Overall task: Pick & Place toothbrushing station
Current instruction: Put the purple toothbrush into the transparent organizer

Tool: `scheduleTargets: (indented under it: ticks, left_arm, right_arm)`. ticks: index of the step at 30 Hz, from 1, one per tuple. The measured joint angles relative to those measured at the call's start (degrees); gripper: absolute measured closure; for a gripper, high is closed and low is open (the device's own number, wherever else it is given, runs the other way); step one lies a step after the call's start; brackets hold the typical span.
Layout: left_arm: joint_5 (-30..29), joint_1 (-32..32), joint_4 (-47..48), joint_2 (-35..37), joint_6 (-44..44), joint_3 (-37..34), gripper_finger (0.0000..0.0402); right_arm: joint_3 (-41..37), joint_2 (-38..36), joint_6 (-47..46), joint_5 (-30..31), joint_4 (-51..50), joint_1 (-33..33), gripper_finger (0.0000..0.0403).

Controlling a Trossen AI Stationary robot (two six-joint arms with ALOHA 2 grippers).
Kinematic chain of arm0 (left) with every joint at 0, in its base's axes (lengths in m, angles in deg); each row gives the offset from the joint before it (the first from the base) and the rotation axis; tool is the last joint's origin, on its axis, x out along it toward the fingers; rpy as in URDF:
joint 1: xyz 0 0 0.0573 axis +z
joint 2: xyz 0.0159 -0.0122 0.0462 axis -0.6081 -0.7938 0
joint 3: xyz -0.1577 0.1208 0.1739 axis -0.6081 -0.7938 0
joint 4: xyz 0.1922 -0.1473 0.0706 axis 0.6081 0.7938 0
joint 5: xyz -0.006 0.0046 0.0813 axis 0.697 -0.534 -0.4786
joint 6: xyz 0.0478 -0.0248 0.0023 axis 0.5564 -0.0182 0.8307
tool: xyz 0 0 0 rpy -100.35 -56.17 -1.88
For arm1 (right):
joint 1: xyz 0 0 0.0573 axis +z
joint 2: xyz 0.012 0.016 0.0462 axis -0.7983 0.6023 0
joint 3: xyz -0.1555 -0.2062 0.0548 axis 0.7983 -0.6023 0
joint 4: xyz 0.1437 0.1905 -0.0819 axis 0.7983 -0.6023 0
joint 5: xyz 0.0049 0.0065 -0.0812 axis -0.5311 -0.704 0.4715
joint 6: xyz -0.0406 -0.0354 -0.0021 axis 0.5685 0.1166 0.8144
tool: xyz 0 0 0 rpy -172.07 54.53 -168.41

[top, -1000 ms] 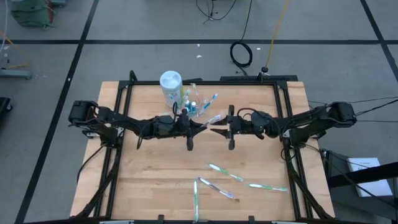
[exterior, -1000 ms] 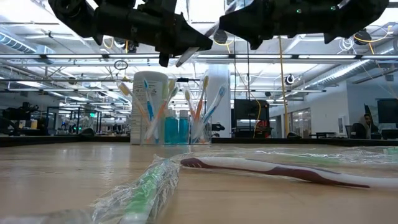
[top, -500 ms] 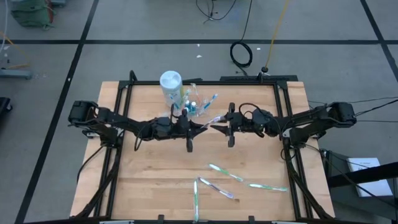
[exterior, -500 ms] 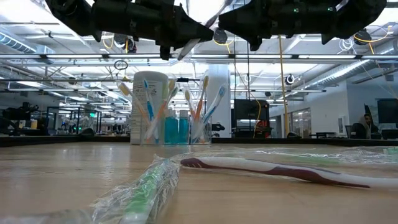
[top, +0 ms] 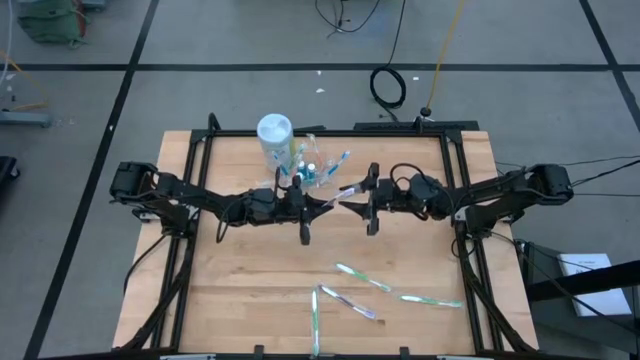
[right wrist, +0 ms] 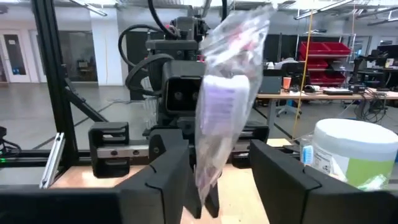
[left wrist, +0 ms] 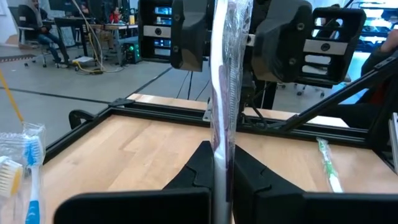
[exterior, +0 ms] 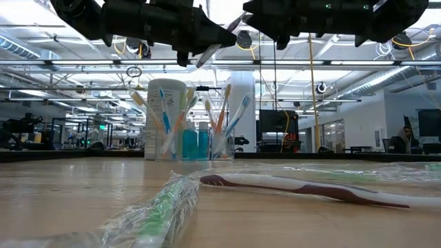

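A toothbrush in clear wrap [top: 348, 193] hangs above the middle of the table between my two grippers. My left gripper [top: 328, 203] comes from the table's left and is shut on it. My right gripper [right wrist: 217, 174] comes from the right and is open, its fingers standing on either side of the wrapped brush head [right wrist: 217, 106] with a gap showing at each side. At the far edge a clear holder [top: 318, 170] full of upright toothbrushes stands on the table next to a white canister [top: 274, 138]. My left gripper pinches the wrapped toothbrush's handle [left wrist: 222, 140] between its two fingers. The fingers lie level, coming from the table's left, and cross the handle. The toothbrush is lifted clear of the table and slants up toward my right gripper [exterior: 238, 21].
Several more wrapped toothbrushes lie loose on the near half of the table [top: 362, 279] [top: 430, 298] [top: 345, 303] [top: 315, 322]. The low view shows two of them close up [exterior: 165, 207] [exterior: 303, 187]. Black frame rails [top: 455, 170] run along the table's sides.
My right gripper has tipped its fingers up a little and stands slightly higher in the low view. The free end of the wrapped toothbrush has swung up between the grippers. My left gripper keeps its hold.
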State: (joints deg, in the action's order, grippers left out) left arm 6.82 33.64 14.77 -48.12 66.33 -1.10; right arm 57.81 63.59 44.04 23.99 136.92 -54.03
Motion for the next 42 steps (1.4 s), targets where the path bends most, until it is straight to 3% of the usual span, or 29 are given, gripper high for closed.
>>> scheduleTargets:
  ticks: [6,11,22,29,36,42]
  left_arm:
    - [-0.02,0.02,0.66,-0.02,-0.16,0.0,0.0381]
    - [-0.02,0.02,0.68,-0.04,-0.09,0.0,0.0381]
    - [-0.04,-0.04,1.24,-0.04,-0.42,0.0,0.0326]
    - [-0.04,-0.04,6.66,-0.04,-0.85,0.02,0.0276]
    - [-7.23,-0.04,13.21,2.28,-1.37,0.02,0.0223]
    - [-9.05,-0.02,18.88,6.05,-1.45,0.04,0.0221]
  right_arm:
    - [0.0,0.0,0.27,-0.02,0.53,-0.04,0.0249]
    - [0.0,0.0,0.35,-0.04,0.5,-0.04,0.0293]
    - [0.0,0.0,0.9,-0.04,-0.9,-0.04,0.039]
    - [0.0,0.0,2.05,0.16,-7.74,-0.04,0.0388]
    - [0.13,-0.52,6.95,12.35,-11.7,-0.04,0.0393]
    - [7.28,-0.58,12.27,16.57,-20.42,-3.02,0.0393]
